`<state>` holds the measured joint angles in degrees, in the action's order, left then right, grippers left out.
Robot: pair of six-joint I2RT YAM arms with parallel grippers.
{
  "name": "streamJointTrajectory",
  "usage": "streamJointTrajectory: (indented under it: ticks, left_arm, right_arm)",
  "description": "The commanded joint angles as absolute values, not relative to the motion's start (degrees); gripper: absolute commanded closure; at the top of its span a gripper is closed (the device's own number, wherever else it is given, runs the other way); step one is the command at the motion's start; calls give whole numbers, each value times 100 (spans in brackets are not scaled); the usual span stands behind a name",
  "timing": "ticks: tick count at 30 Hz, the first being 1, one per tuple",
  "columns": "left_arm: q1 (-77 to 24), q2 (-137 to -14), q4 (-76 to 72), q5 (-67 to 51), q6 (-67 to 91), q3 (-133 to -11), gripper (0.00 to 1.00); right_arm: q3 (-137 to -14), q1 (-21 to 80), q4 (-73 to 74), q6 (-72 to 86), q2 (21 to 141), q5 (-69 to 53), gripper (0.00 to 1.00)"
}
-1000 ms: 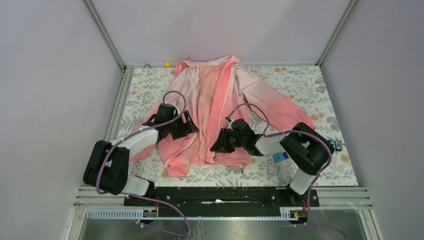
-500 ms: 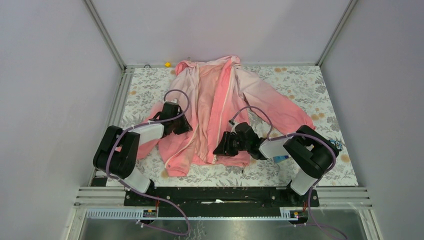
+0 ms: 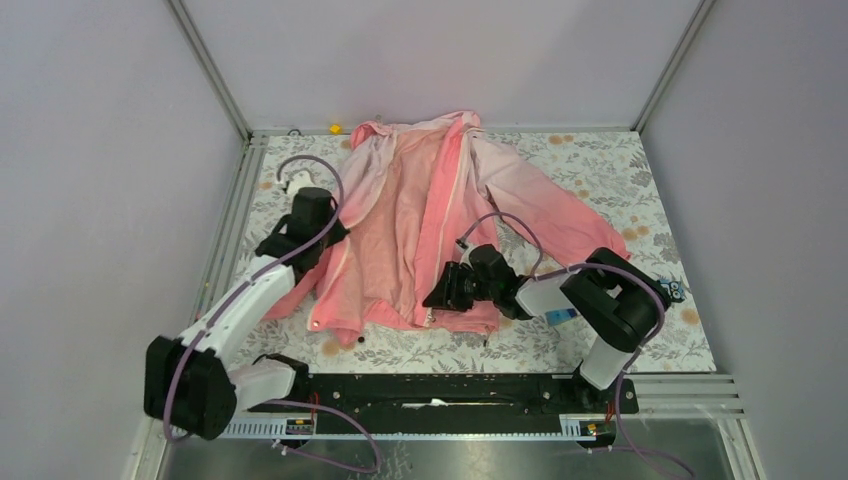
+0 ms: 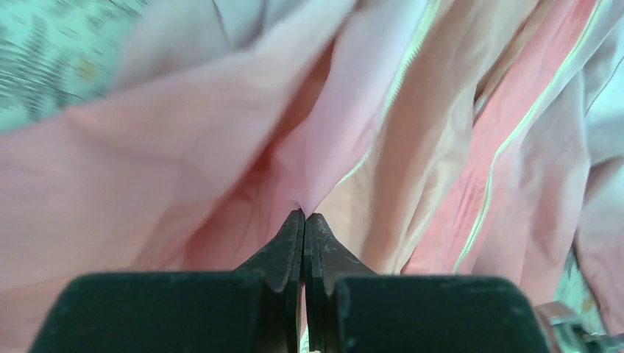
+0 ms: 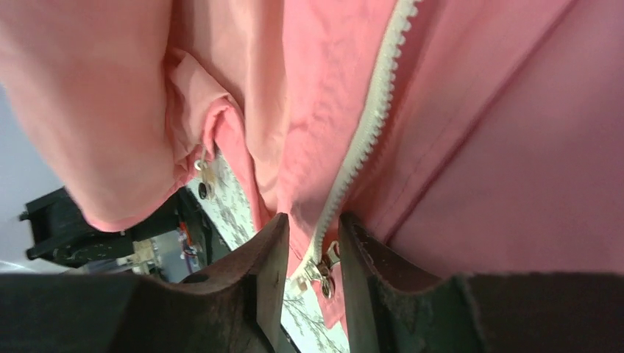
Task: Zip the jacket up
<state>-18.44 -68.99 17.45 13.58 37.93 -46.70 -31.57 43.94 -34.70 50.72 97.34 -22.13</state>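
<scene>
The pink jacket lies open on the table, collar at the back and coral hem nearest the arms. My left gripper is shut on a fold of its left front panel, with the cloth pinched at the tips. The right gripper hovers low over the hem at the bottom of the right panel. Its fingers stand apart on either side of the white zipper and the metal slider, not closed on it. Another white zipper edge runs down the left panel.
The table has a floral cover and metal rails at its left and near edges, with walls close around. A small yellow object sits at the back edge. A blue item lies by the right arm, and a metal toggle hangs at the hem.
The left gripper closed on the left front panel and drew it left and back, spreading that side. The left arm swung outward. The right gripper shifted slightly near the zipper bottom.
</scene>
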Motion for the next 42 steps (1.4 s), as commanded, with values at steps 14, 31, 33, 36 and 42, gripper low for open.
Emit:
streamJointTrajectory:
  ticks: [14, 31, 33, 36, 42]
  left_arm:
    - [-2378, -7132, 4839, 5222, 3627, -6911, 100]
    - [-2382, -7596, 5072, 5759, 3304, -7436, 100]
    - [-2154, -7509, 5080, 5769, 3122, -7498, 100]
    - [-1727, -7290, 5092, 5772, 2845, -7512, 100]
    - [-1310, -6986, 4826, 5811, 2198, -7509, 100]
  right_arm:
    - [-3590, 3847, -33, 3396, 7965, -1886, 100]
    - [-6284, 3441, 4820, 1694, 6309, 878, 100]
    - [-6519, 3322, 5056, 1727, 6168, 1253, 100]
    - [-6533, 2808, 5089, 1777, 5860, 1378, 100]
    - [-6296, 2054, 4971, 1674, 5577, 1768, 100]
